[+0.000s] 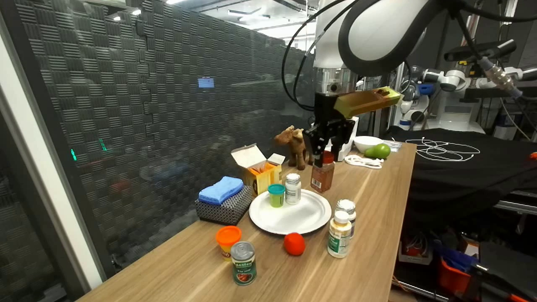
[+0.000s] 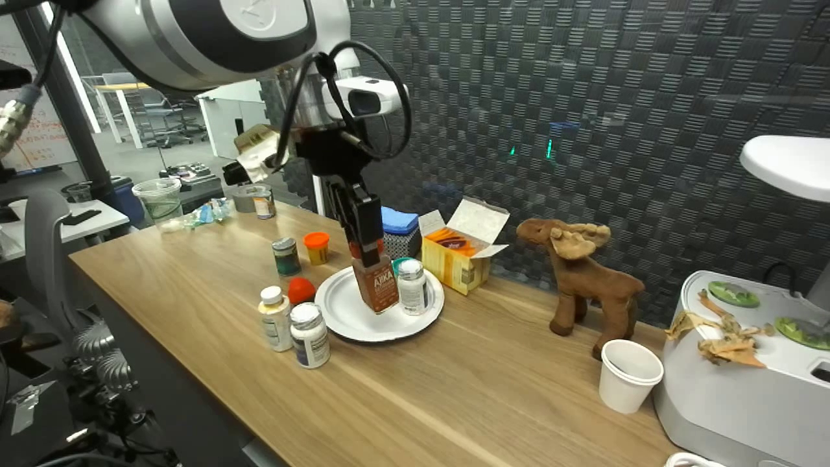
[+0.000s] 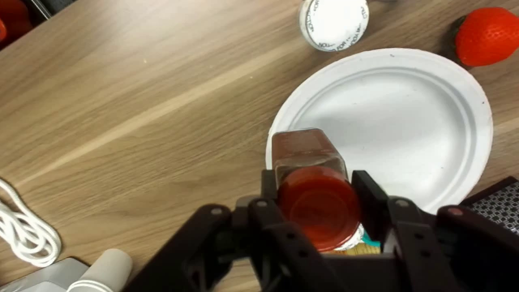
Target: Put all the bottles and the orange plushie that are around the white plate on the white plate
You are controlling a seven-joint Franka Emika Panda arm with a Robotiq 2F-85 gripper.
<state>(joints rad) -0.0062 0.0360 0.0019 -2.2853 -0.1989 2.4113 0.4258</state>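
Note:
My gripper is shut on a brown bottle with a red cap, also visible in an exterior view. The bottle is tilted, at the white plate's edge in the wrist view; it is lifted clear of the table and plate. The plate shows in both exterior views. On it are a white bottle and a green tub with teal lid. Beside it stand a white-capped bottle with green label and a silver-capped white bottle, its cap in the wrist view. I see the orange plushie beside the plate.
The orange plushie, a can and an orange-lidded tub stand near the plate. Behind are a yellow box, a patterned box with blue cloth and a brown plush moose. White cups stand farther off.

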